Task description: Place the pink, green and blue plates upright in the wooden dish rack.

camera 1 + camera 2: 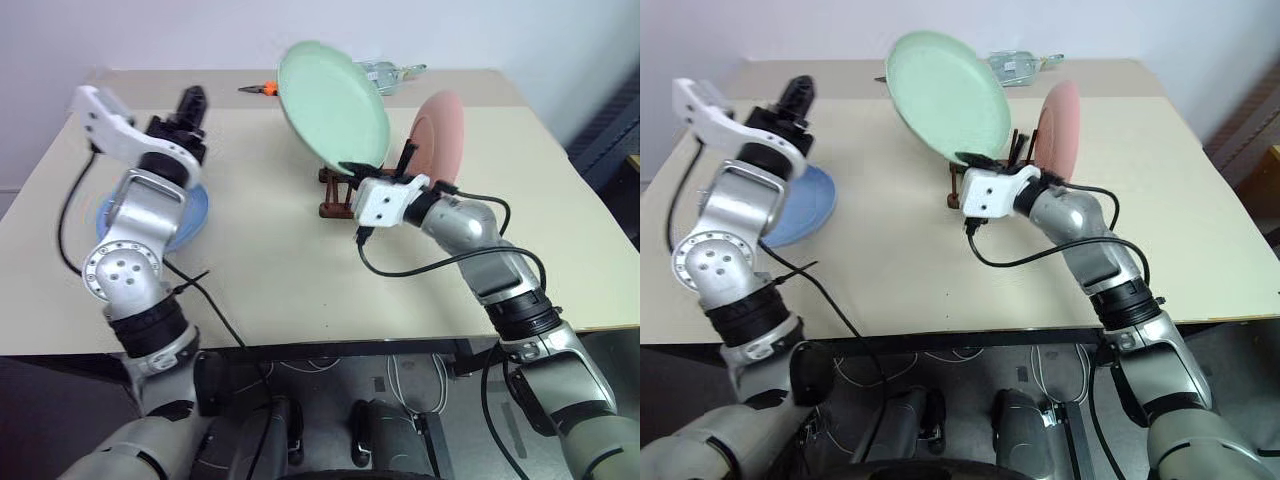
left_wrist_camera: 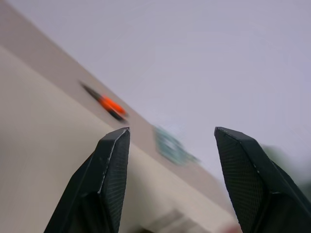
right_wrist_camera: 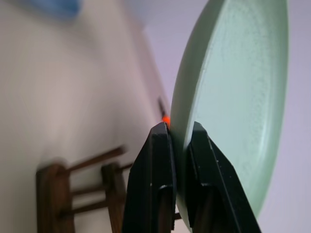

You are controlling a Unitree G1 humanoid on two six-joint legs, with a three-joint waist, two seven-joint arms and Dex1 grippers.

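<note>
My right gripper (image 3: 177,128) is shut on the lower rim of the pale green plate (image 1: 330,105), which it holds tilted upright just above the dark wooden dish rack (image 1: 335,195) at mid-table. In the right side of that rack the pink plate (image 1: 440,135) stands on edge. At the table's left the blue plate (image 1: 805,205) lies flat, partly covered by my left arm. Raised above it, my left gripper (image 2: 170,131) is open with nothing between its fingers.
An orange-handled tool (image 1: 262,89) and a clear glass object (image 1: 390,72) lie near the table's far edge. A black cable (image 1: 215,305) trails across the near left of the beige table (image 1: 300,270). The table's right edge runs well away from the pink plate's side.
</note>
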